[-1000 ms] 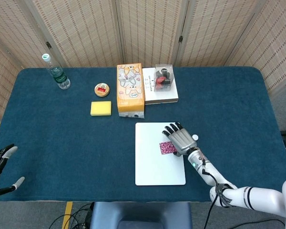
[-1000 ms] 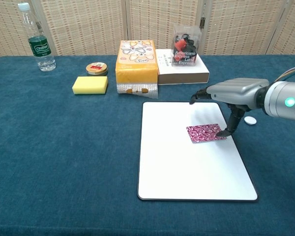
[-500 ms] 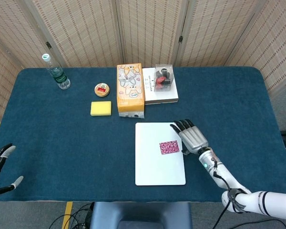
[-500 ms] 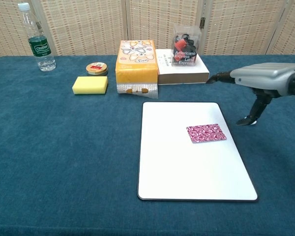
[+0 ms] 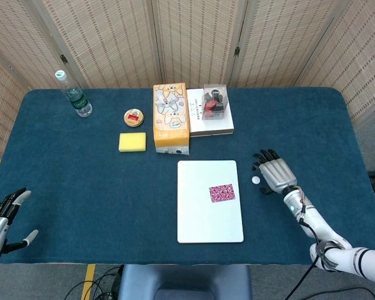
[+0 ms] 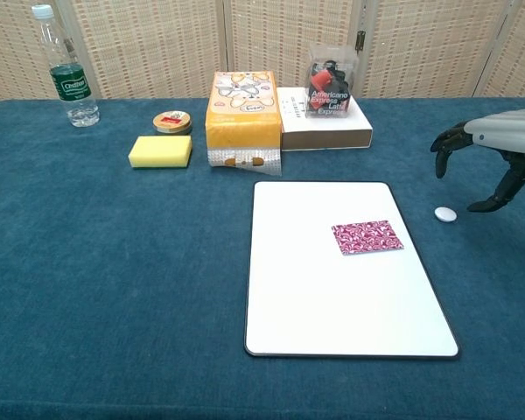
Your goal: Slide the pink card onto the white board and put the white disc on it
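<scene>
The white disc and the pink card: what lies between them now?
Between the white disc and the pink card lie only bare white board and blue tablecloth; the chest view shows this best.

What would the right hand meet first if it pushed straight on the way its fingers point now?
Probably the white book under the clear box: the right hand points forward and left over bare cloth. The white disc sits just beside it, off that line.

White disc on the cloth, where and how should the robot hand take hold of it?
Probably pinch the white disc by its rim, coming from above. It lies flat and thin on the tablecloth, beside the white board, so only its edge offers grip. The right robot hand hovers nearest.
</scene>
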